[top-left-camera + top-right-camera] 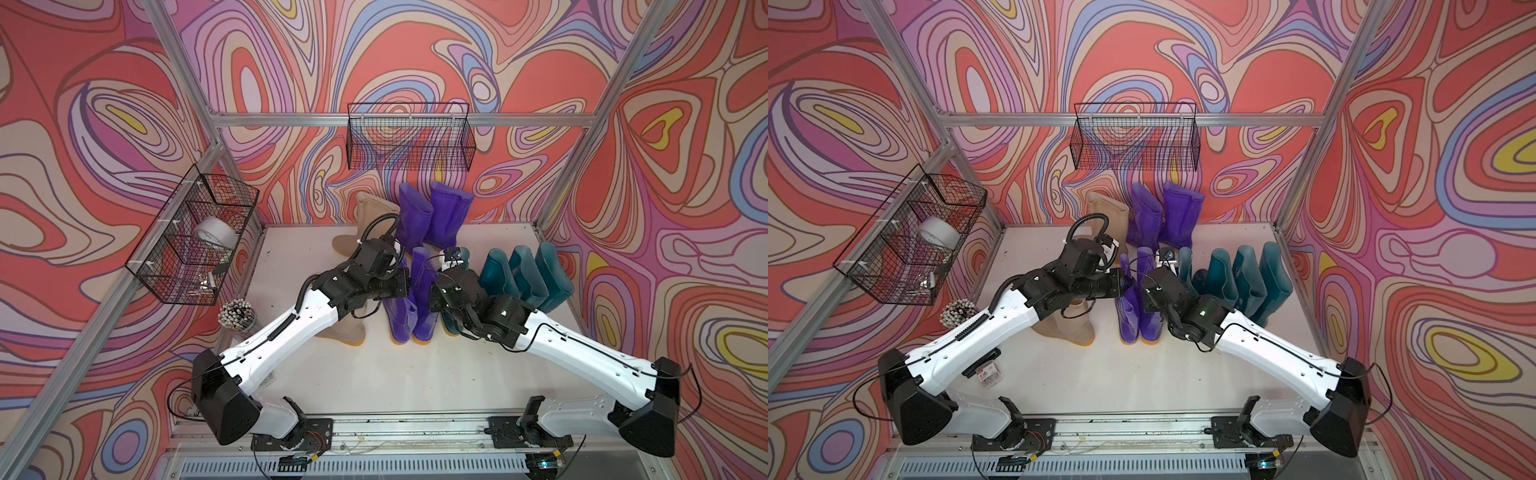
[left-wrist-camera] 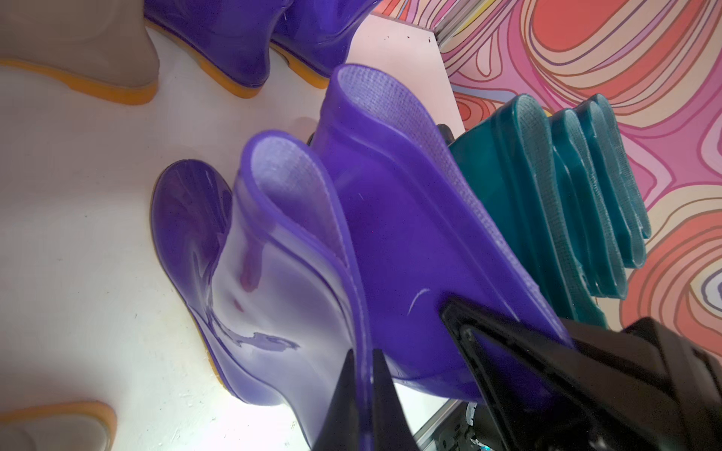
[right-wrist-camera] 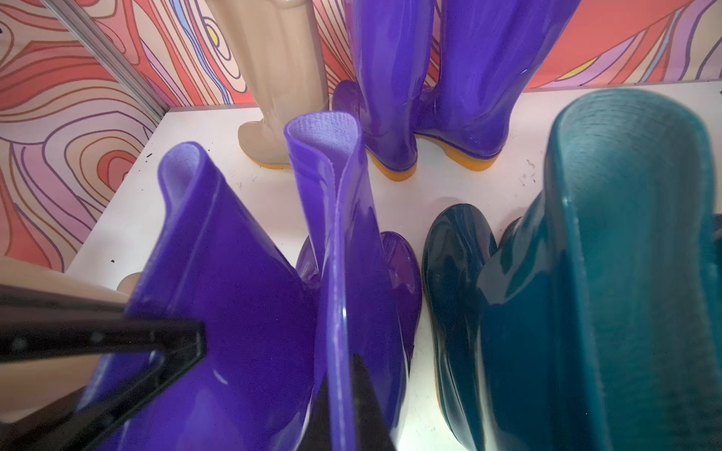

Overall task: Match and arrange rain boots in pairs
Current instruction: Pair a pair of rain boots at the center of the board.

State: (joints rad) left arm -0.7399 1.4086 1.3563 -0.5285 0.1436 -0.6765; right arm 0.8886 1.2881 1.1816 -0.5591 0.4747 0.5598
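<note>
Two purple rain boots stand side by side mid-table. My left gripper (image 2: 365,390) is shut on the cuff wall of the left purple boot (image 2: 281,281), which also shows in a top view (image 1: 399,320). My right gripper (image 3: 345,406) is shut on the cuff edge of the right purple boot (image 3: 351,242), seen from above too (image 1: 423,291). Another purple pair (image 1: 432,216) stands upright at the back. One beige boot (image 1: 370,220) is at the back left, another beige boot (image 1: 347,330) lies under my left arm. Teal boots (image 1: 525,272) lean in a row at the right.
An empty wire basket (image 1: 409,137) hangs on the back wall. A second wire basket (image 1: 195,237) on the left wall holds a tape roll. A cup of sticks (image 1: 237,316) stands at the table's left edge. Aluminium posts frame the corners.
</note>
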